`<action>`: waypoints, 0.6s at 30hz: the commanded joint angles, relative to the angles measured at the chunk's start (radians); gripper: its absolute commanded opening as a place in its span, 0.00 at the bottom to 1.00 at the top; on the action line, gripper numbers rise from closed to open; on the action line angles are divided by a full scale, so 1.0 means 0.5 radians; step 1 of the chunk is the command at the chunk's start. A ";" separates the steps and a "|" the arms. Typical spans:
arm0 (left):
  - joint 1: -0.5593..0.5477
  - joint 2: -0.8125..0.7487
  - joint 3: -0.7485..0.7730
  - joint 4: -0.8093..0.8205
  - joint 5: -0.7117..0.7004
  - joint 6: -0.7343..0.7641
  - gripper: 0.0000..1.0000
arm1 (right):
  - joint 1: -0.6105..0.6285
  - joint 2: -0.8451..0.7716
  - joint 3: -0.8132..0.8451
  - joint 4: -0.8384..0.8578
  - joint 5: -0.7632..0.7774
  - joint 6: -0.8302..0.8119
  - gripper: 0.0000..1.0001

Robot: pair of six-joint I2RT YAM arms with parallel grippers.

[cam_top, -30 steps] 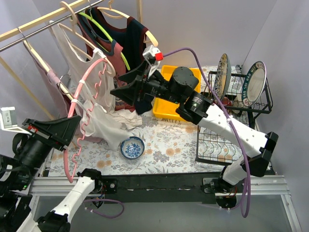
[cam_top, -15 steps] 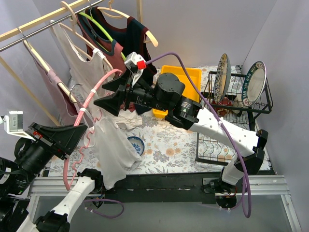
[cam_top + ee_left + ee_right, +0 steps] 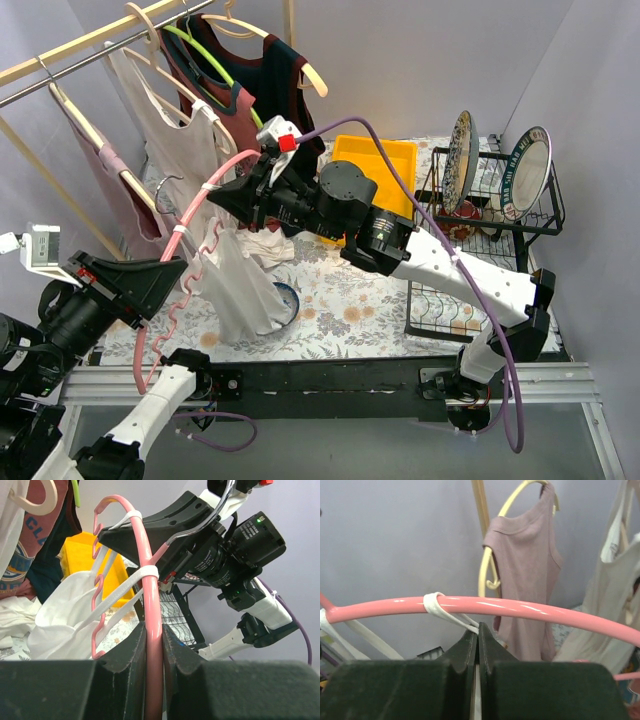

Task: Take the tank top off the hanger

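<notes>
A pink hanger (image 3: pixel 190 225) slants up from lower left to upper right above the table. A white tank top (image 3: pixel 240 295) hangs from it by thin straps looped over the bar. My left gripper (image 3: pixel 153 645) is shut on the hanger's pink bar (image 3: pixel 150 605) low down. In the left wrist view the tank top (image 3: pixel 65 615) bunches to the left of the bar. My right gripper (image 3: pixel 478 632) is just under the bar (image 3: pixel 520 607), shut on one white strap (image 3: pixel 437 605) that loops over it. From above, the right gripper (image 3: pixel 222 193) sits at the hanger's upper end.
A clothes rail (image 3: pixel 90 45) at back left carries several other garments on hangers. A yellow bin (image 3: pixel 385 165) stands behind the right arm. A black dish rack (image 3: pixel 500 190) with plates is at right. A blue-white bowl (image 3: pixel 288 296) peeks from behind the tank top, with loose white cloth (image 3: pixel 265 245) nearby.
The right gripper moved left to the hanger's upper end and went from open to shut on a strap. The hanger tilted and the tank top swung and bunched below it.
</notes>
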 commanded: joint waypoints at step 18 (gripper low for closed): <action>-0.086 0.178 0.356 0.013 0.226 0.057 0.00 | -0.392 -0.381 -0.244 -0.074 0.909 -0.075 0.01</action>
